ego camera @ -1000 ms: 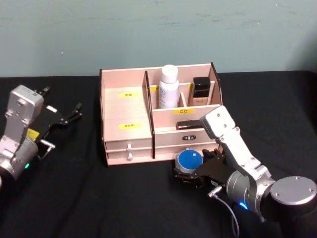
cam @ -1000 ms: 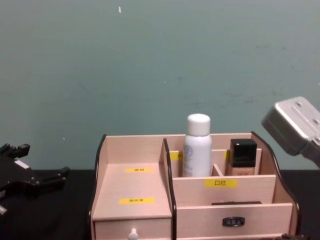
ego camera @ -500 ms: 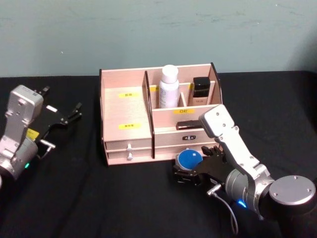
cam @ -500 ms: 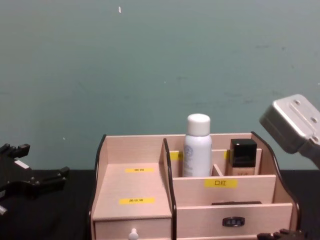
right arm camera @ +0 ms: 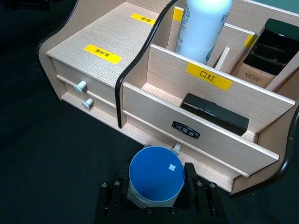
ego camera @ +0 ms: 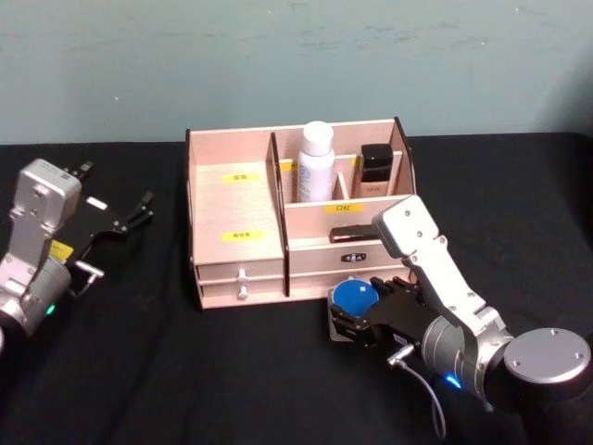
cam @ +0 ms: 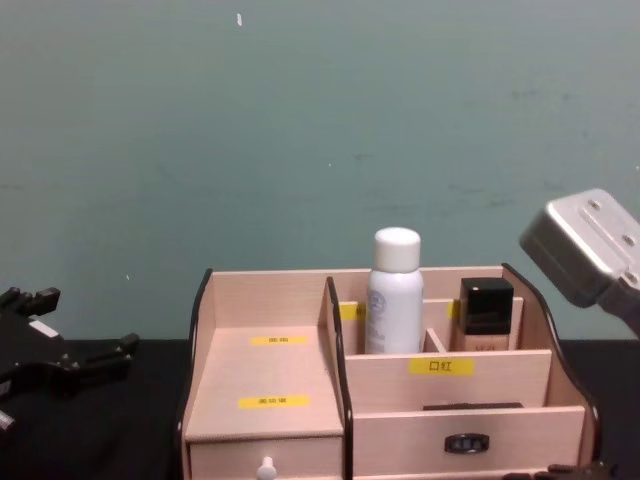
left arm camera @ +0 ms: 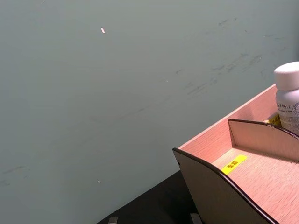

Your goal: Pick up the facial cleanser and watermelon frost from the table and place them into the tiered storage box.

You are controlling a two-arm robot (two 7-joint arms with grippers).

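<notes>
**Closing on a jar (ego camera: 355, 294) in front of the box (ego camera: 236, 199)**

The right gripper (ego camera: 355, 311) is low over the black worktop (ego camera: 185, 371), just in front of the right drawers of the box. Its jaws are closing on the small jar with a blue lid, one on each side. The jar rests on the worktop. The jar is outside the box, just beside the knob (right arm camera: 176, 148) of the lower drawer. In the rear compartments stand a white bottle (ego camera: 316, 163) and a black-capped bottle (ego camera: 375, 170), and a flat black item (right arm camera: 215, 112) lies in the tier before them. The left gripper (ego camera: 139, 211) is at the left of the worktop, well apart from the box, with its jaws released.
</notes>
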